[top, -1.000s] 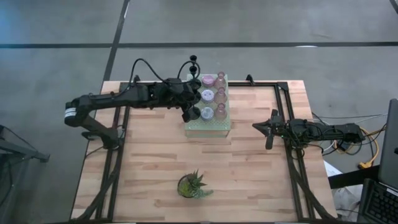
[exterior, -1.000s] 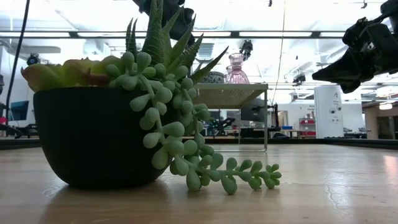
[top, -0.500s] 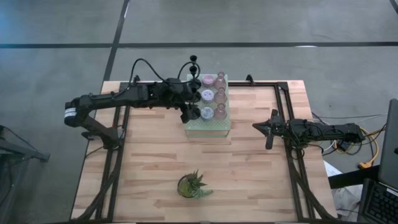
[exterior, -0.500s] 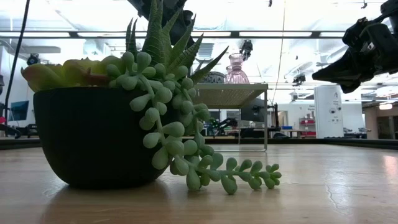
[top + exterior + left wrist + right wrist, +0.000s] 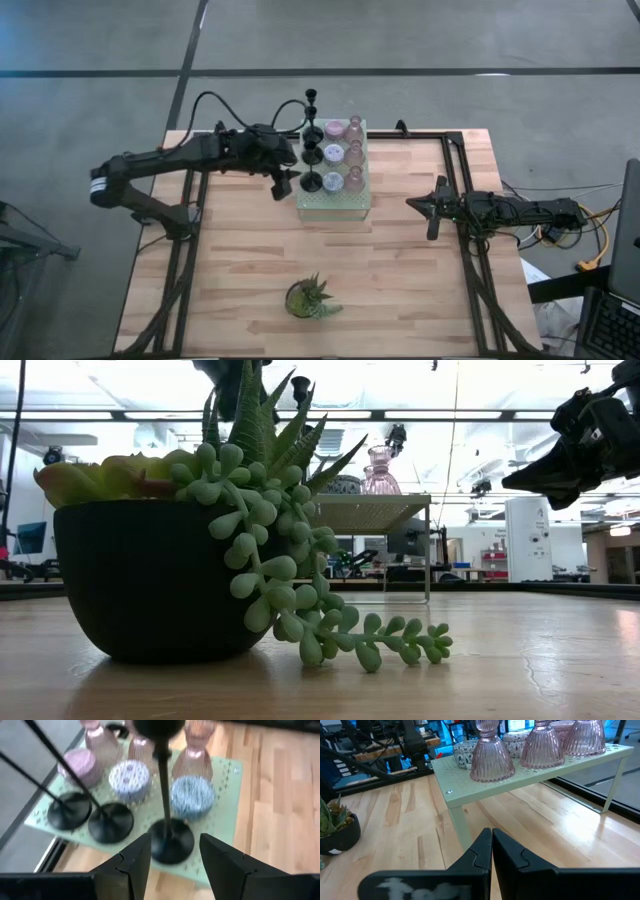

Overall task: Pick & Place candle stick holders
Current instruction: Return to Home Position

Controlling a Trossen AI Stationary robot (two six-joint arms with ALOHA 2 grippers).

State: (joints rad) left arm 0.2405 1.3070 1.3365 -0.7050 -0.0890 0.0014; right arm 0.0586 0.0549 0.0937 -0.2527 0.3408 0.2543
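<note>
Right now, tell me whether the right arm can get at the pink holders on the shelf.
Probably yes: the pink holders stand on the shelf's side nearest the right gripper, with only open table between.

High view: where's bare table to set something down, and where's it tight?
Free: the wide strip between the pale green shelf and the potted plant; the table corners either side of the plant; the gap between shelf and right jaws. Crowded: the shelf top, packed with nine candle holders, and its left edge, where the left jaws hang open.
</note>
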